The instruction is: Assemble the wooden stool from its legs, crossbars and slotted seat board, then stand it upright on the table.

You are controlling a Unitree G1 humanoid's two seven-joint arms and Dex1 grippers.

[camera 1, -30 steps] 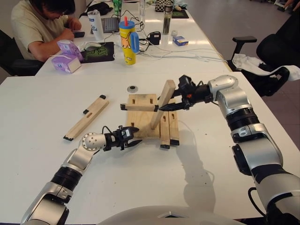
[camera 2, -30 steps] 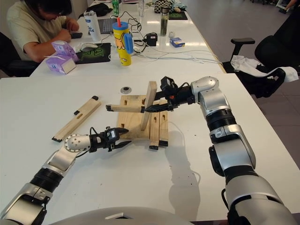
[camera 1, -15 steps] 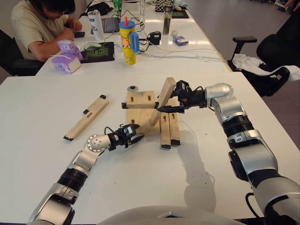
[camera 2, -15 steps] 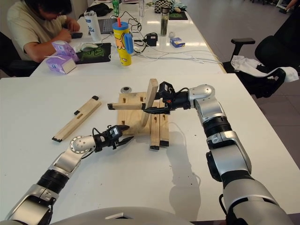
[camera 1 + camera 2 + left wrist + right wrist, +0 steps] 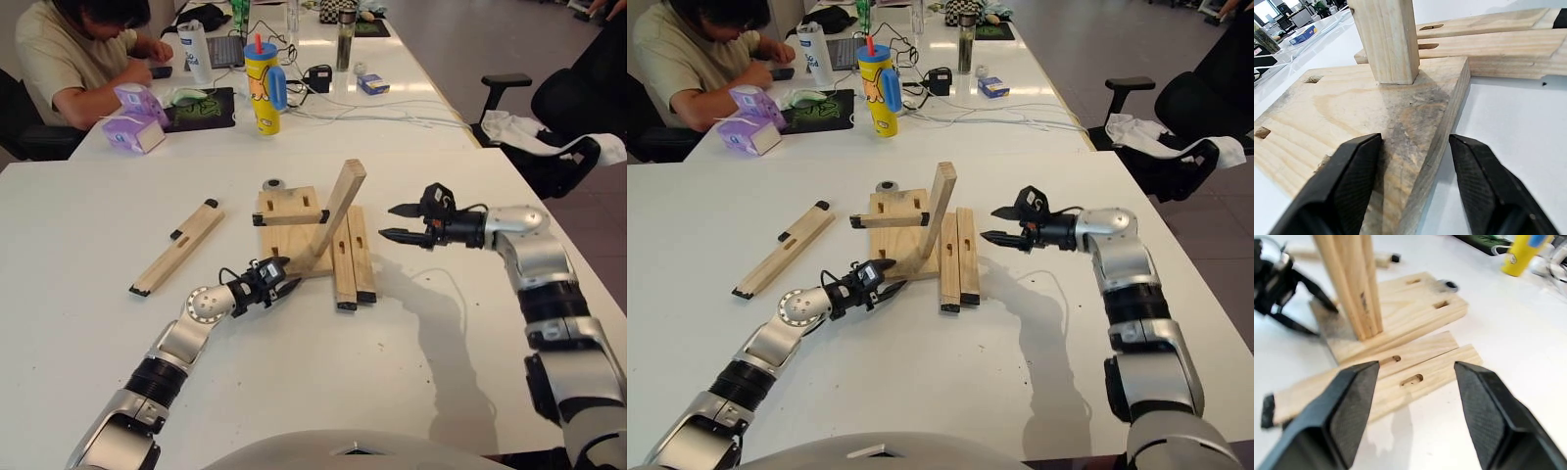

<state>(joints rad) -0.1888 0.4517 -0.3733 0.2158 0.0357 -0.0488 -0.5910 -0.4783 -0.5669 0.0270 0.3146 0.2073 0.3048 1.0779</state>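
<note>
Our left pincer [image 5: 286, 283] is open, with one finger on each side of the near corner of the seat board [image 5: 289, 245]. We think it is not squeezing yet. Our right pincer [image 5: 387, 221] is open too and holds nothing. It hangs in the air, a little way off from the wood, toward the right edge. The board lies flat in the middle of the tabletop [image 5: 98, 215]. One leg [image 5: 340, 208] stands in it, leaning. A crossbar [image 5: 291, 218] juts from the leg, in the air above the board. Two more pieces [image 5: 351, 255] lie flat along its right side, and one long piece [image 5: 176, 248] lies alone toward the left edge. So we think the stool is only just begun, and most of the work is left. On the table behind, a yellow cup [image 5: 264, 83] has a red straw [image 5: 259, 44] in it
</note>
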